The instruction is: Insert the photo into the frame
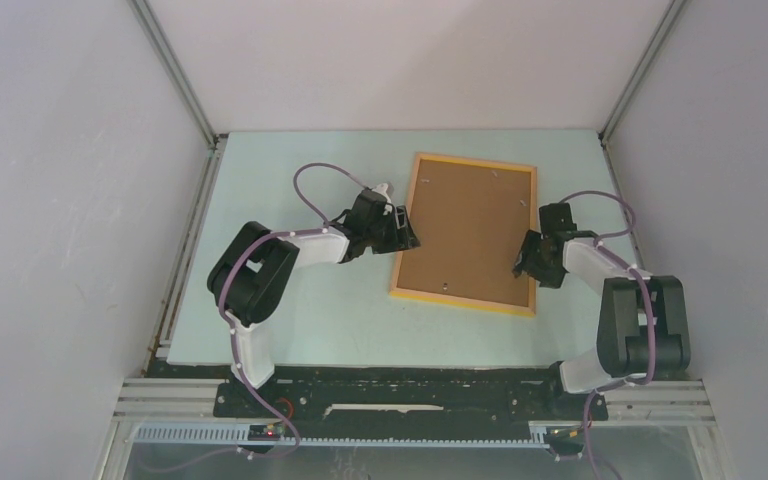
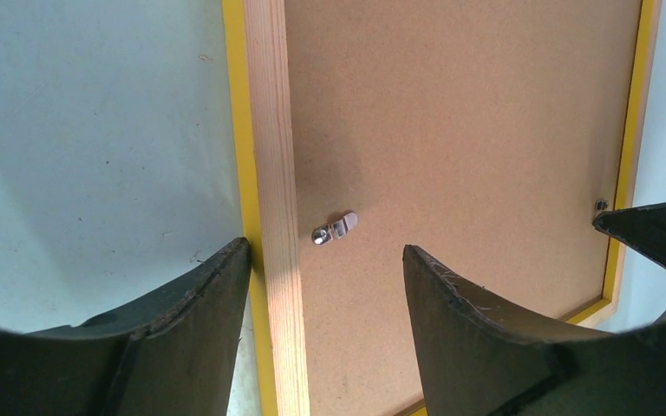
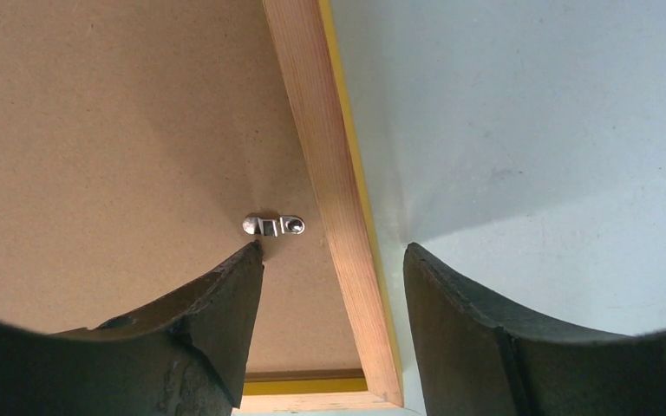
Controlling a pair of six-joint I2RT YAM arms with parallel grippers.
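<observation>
The yellow-orange wooden frame (image 1: 463, 300) lies face down in the middle of the table, and the brown backing board (image 1: 470, 230) sits inside it. The photo is not in view. My left gripper (image 1: 407, 235) is open, and its fingers straddle the frame's left rail (image 2: 273, 173) near a small metal clip (image 2: 336, 229). My right gripper (image 1: 525, 262) is open, and its fingers straddle the right rail (image 3: 329, 173) next to another clip (image 3: 273, 225). Neither gripper holds anything.
The pale green table (image 1: 290, 320) is closed in by grey walls at the left, right and back. The right gripper's tip (image 2: 650, 230) shows at the far edge of the left wrist view.
</observation>
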